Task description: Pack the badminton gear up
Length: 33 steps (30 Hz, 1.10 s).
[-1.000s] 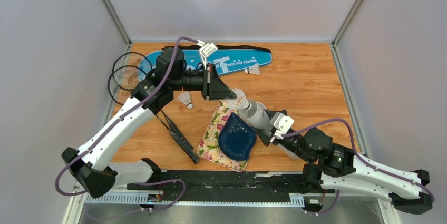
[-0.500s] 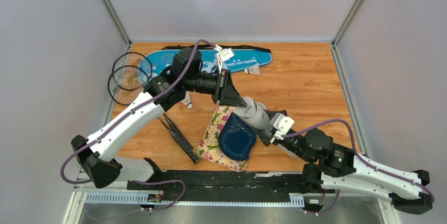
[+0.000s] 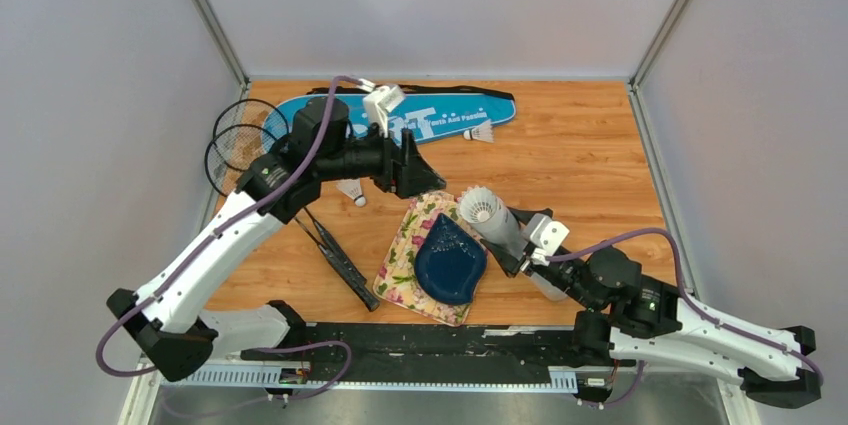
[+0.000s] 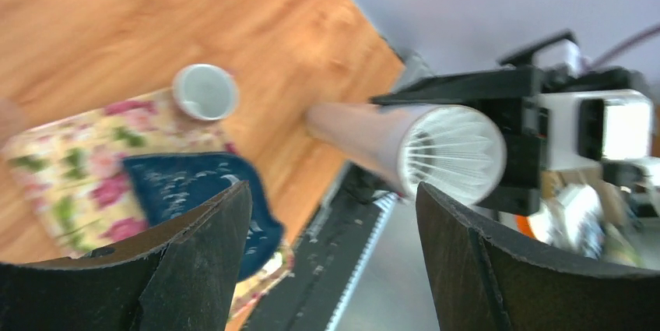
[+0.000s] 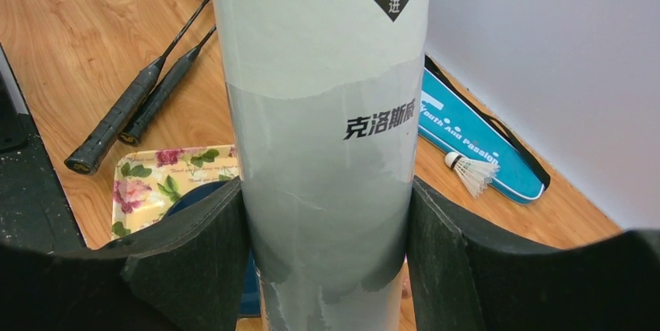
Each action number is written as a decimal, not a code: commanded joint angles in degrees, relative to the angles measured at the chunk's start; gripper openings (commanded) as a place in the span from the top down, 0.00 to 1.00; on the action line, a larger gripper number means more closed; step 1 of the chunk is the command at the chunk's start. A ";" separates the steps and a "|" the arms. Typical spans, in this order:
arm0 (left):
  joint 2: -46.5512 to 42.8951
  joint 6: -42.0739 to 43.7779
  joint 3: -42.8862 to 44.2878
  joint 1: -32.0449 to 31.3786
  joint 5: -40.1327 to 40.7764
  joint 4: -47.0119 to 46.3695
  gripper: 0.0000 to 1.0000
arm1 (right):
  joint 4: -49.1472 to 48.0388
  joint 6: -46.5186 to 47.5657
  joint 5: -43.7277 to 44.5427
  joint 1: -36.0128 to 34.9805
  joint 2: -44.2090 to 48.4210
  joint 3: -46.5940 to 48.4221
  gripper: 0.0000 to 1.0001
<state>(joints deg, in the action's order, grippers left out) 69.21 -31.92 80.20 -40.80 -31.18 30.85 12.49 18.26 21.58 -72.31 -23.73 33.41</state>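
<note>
My right gripper (image 5: 327,269) is shut on the long white tube (image 5: 327,113), which it holds tilted over the floral cloth, its open mouth up (image 3: 482,207). A white shuttlecock (image 4: 455,156) sits inside that mouth. The left gripper (image 3: 415,170) hovers left of the tube's mouth, jaws wide open and empty (image 4: 335,269). One loose shuttlecock (image 3: 350,190) lies on the table under the left arm, another (image 3: 480,132) beside the blue racket bag (image 3: 440,115) at the back. Two black rackets (image 3: 240,140) lie at the left, handles (image 3: 335,255) pointing toward me.
A dark blue plate (image 3: 450,260) rests on a floral cloth (image 3: 405,250) in the middle front. A small white cup (image 4: 205,91) stands by the cloth's edge. Grey walls close in the wooden table (image 3: 580,155) on three sides.
The left gripper carried a shuttlecock to the tube's mouth, opened and pulled back to the left. The shuttlecock now sits in the tube, whose mouth has tipped up more.
</note>
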 commanded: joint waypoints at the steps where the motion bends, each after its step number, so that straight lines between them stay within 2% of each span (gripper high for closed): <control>1: -4.44 4.94 -3.21 8.84 12.89 5.69 0.15 | -4.23 -0.95 0.83 -0.28 1.66 -0.54 0.69; 5: 0.56 4.75 -4.09 17.57 17.11 12.91 0.21 | -3.44 -1.82 0.74 -0.28 2.02 -0.10 0.69; 8: 4.87 12.57 -5.94 20.84 17.91 13.00 0.21 | -3.61 -2.26 0.22 -0.28 2.98 -0.19 0.69; 9: 6.53 17.37 -7.15 22.32 17.65 12.57 0.17 | -3.61 -2.35 -0.05 -0.28 3.51 -0.27 0.69; 11: 7.60 21.53 -9.79 24.17 15.45 7.40 0.13 | -2.74 -2.62 -0.14 -0.28 3.86 -0.01 0.69; 12: 10.04 23.90 -11.02 27.14 12.92 5.90 0.10 | -2.47 -2.62 -0.49 -0.28 3.95 0.08 0.69; 16: 22.61 25.85 -5.24 34.71 8.87 7.90 0.14 | -2.03 -2.88 -1.37 -0.28 3.42 0.51 0.69; 17: 26.64 25.94 -4.28 35.25 8.94 8.08 0.14 | -1.86 -2.79 -1.54 -0.28 3.42 0.69 0.70; 21: 30.80 27.87 -3.30 36.49 6.31 2.74 0.13 | -0.98 -3.14 -1.90 -0.28 3.77 0.87 0.70; 26: 39.49 30.95 2.84 37.46 2.80 6.32 0.17 | -0.71 -3.41 -2.16 -0.28 4.04 0.87 0.70; 27: 40.03 31.13 3.72 37.54 0.88 7.63 0.26 | -0.89 -3.32 -1.99 -0.28 3.86 0.70 0.70; 30: 38.46 29.99 -0.73 37.46 -1.69 4.50 0.27 | -1.33 -3.41 -2.07 -0.28 3.78 0.43 0.70; 33: 36.61 29.37 -3.12 37.37 -0.03 4.30 0.31 | -1.68 -3.41 -2.42 -0.28 3.25 0.34 0.70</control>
<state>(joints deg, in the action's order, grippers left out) 108.90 -3.62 79.44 -3.62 -28.97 36.07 12.82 16.10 19.88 -72.31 -20.53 32.88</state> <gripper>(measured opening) 0.712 0.660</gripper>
